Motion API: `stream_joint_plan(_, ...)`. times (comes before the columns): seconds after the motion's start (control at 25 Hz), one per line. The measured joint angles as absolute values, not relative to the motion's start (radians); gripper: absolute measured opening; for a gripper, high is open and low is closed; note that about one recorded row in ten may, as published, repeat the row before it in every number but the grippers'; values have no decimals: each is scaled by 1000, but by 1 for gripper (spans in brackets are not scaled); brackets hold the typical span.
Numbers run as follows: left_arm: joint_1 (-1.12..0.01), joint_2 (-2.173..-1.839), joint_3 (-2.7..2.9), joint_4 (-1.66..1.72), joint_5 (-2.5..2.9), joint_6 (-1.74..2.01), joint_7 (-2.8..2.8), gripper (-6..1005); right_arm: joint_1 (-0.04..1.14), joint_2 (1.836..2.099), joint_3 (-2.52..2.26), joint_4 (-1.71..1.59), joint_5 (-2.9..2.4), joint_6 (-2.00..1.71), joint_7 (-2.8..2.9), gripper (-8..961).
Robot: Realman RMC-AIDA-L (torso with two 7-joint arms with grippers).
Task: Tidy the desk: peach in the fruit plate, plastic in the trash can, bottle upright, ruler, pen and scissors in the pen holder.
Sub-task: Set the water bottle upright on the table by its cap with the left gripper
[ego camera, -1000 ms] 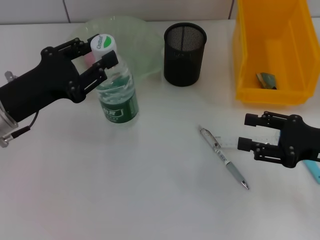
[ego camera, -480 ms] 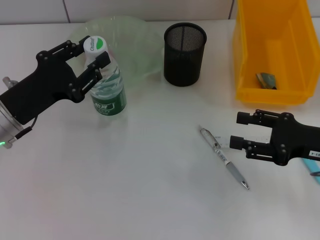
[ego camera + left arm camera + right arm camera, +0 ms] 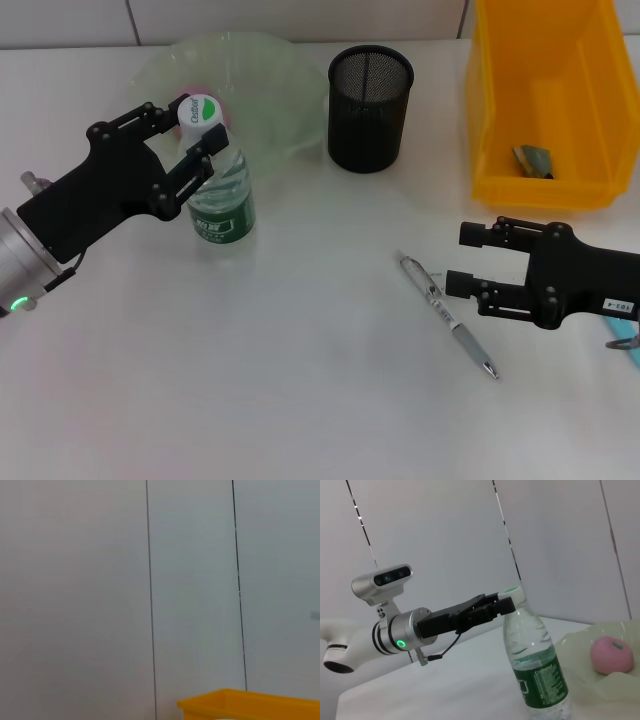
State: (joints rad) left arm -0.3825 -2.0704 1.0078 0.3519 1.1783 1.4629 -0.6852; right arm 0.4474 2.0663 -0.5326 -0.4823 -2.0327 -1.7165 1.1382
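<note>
Bottle standing upright on the worktop, just in front of the pale green fruit plate; its long axis runs vertical, white-and-green cap uppermost and green label low on the body. The left claw straddles the neck just under the cap, its fingers spread to either side; the right wrist view shows them level with the cap, and they are clamped on the bottle. The step in hand appears to be the release of the righted bottle: this is best done by opening fully and drawing the claw straight back along its own line, without any sideways brush, since a tall, partly filled bottle held near its top would tip easily. A pink peach lies in the fruit plate behind the bottle. Farther out, the black mesh pen holder stands beside the plate, and the yellow trash can holds a scrap of plastic. The pen lies flat, its long axis slanting away from the robot towards its left. The right claw hovers open just beside the pen, aimed towards its upper end.
</note>
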Motion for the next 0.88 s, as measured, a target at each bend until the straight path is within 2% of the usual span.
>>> stream_joint_plan(0.6, -385, -2071, 1003, 334, 1177, 1457, -723, 436, 449, 2066, -532, -478, -2033, -1715, 1138, 713)
stream_joint_plan(0.72, -385, -2071, 1003, 334, 1177, 1458, -724, 620, 449, 2066, -532, -478, -2033, -1715, 1138, 712)
stream_joint_plan(0.88, -377, -2070, 1000, 334, 1159, 1508, -733, 809, 449, 2066, -532, -479, -2032, -1716, 1138, 711)
